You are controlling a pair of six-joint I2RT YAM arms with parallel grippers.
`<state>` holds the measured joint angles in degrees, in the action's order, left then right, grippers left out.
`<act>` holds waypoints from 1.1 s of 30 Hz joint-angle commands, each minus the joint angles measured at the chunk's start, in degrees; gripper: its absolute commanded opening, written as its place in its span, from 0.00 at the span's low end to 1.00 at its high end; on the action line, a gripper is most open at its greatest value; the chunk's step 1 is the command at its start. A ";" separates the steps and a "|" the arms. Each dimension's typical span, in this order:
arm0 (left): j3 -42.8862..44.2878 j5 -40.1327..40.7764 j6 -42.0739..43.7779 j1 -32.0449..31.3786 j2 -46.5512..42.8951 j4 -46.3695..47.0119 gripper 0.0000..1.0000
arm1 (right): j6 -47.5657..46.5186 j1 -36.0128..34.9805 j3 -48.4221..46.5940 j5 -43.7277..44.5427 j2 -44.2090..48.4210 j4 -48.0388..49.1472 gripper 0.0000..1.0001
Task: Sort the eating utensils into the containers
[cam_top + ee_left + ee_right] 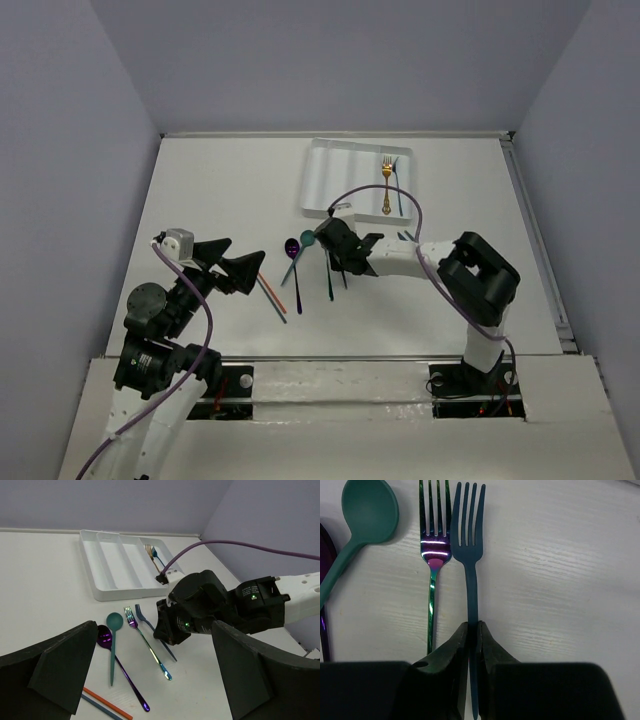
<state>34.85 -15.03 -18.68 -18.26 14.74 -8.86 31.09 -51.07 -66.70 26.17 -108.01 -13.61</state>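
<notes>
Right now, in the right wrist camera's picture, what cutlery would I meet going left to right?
A purple spoon (only its edge) → teal spoon → rainbow-coloured fork → dark blue fork, its handle pinched by the fingers of the right gripper.

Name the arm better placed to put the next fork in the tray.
Right. The right gripper is shut on the blue fork, near the tray; the left gripper hangs open, empty.

A white bench (220, 190) fills the floor of a booth of pale lilac walls (340, 60); a thin metal rail (537, 245) runs near to far along its right edge
</notes>
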 commanded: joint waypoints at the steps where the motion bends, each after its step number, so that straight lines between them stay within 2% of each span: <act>1: -0.40 -0.88 0.57 -0.20 -0.59 3.06 0.99 | -2.61 0.00 -1.16 2.92 6.75 -0.28 0.01; 6: -0.40 -0.97 0.48 -0.20 -0.59 3.06 0.99 | -5.16 3.33 -1.86 3.71 10.36 -0.63 0.00; 8: -0.40 -0.97 0.48 -0.20 -0.59 3.06 0.99 | -6.47 9.30 -2.30 2.66 10.53 0.41 0.00; 11: -0.40 -0.88 0.48 -0.20 -0.68 3.06 0.99 | -8.41 19.40 -4.22 -3.66 8.52 2.97 0.00; 14: -0.40 -0.88 0.48 -0.20 -0.59 3.06 0.99 | -11.30 25.82 -7.82 -6.30 4.93 6.30 0.00; 17: -0.40 -1.06 0.57 -0.20 -0.51 3.15 0.99 | -13.07 30.22 -14.93 -8.94 -1.12 4.65 0.00; 24: -0.31 -1.58 0.57 -0.20 -0.24 3.24 0.99 | -15.79 33.75 -25.48 -11.58 -10.19 2.89 0.01; 28: -0.40 -1.67 0.57 -0.20 0.02 3.24 0.99 | -16.15 33.75 -30.32 -9.75 -14.67 0.35 0.18; 29: -0.40 -1.67 0.57 -0.20 0.11 3.24 0.99 | -15.80 33.75 -30.94 -9.04 -14.95 -0.27 0.28; 31: -0.40 -1.67 0.57 -0.20 0.11 3.24 0.99 | -15.10 33.75 -30.26 -9.12 -14.26 -0.11 0.36; 33: -0.40 -1.76 0.57 -0.20 0.37 3.33 0.99 | -14.57 33.75 -27.19 -12.00 -10.75 1.91 0.50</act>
<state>34.85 -15.77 -18.52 -18.26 14.50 -8.82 16.43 -17.17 -94.54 16.19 -123.13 -13.13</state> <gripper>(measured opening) 0.988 0.424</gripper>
